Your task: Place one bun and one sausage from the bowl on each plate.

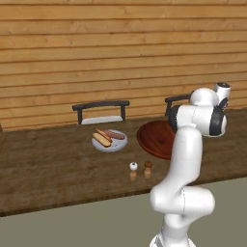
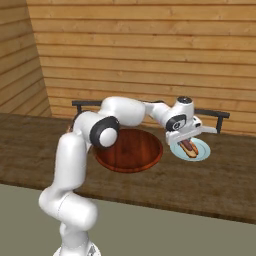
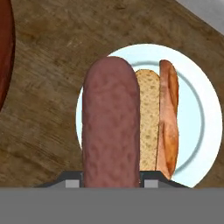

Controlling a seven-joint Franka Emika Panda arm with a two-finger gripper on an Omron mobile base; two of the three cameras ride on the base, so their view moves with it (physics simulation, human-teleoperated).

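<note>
My gripper (image 2: 186, 136) is shut on a dark reddish sausage (image 3: 111, 127), which hangs lengthwise just above the right-hand plate (image 3: 194, 109). On that pale plate (image 2: 204, 149) lies a split bun (image 3: 159, 118), right beside the held sausage. The wooden bowl (image 2: 131, 150) sits to the plate's left, and its visible inside is bare. A second plate (image 1: 118, 145) further left carries a bun (image 1: 101, 140) and a sausage (image 1: 115, 134). In the left base view my own arm hides the gripper, and the bowl (image 1: 153, 140) shows beside it.
Salt and pepper shakers (image 1: 140, 167) stand near the counter's front edge, between the left plate and the bowl. Two dark chair backs (image 1: 100, 105) rise behind the counter against the wooden wall. A bowl rim (image 3: 4, 52) shows at the hand view's left edge.
</note>
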